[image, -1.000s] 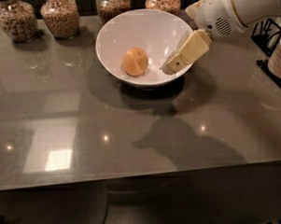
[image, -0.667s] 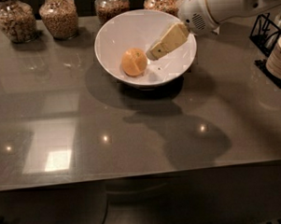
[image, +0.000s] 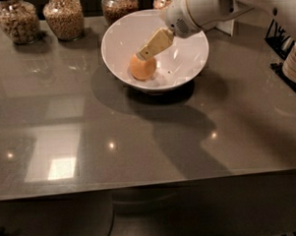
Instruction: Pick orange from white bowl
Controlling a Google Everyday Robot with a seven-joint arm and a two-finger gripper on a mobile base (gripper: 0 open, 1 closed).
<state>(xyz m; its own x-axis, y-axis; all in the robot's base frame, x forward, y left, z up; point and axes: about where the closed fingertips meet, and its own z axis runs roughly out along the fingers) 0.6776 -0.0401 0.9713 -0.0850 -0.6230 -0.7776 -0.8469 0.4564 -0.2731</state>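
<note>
The orange [image: 142, 69] lies inside the white bowl [image: 187, 59], left of the bowl's middle. The bowl stands on the grey glossy table at the back centre. My gripper [image: 144, 54] reaches in from the upper right on a white arm [image: 197, 9]. Its cream-coloured tip is down inside the bowl, right at the top of the orange and partly in front of it. I cannot tell whether it touches the fruit.
Several glass jars of grains stand along the back edge: two at the left [image: 18, 21] [image: 64, 16] and two behind the bowl [image: 119, 4]. A dark rack with a pale stacked object [image: 294, 59] stands at the right edge. The table's front edge [image: 141, 186] is near.
The gripper has moved left across the bowl, from its right rim to the top of the orange. The orange and bowl have not moved.
</note>
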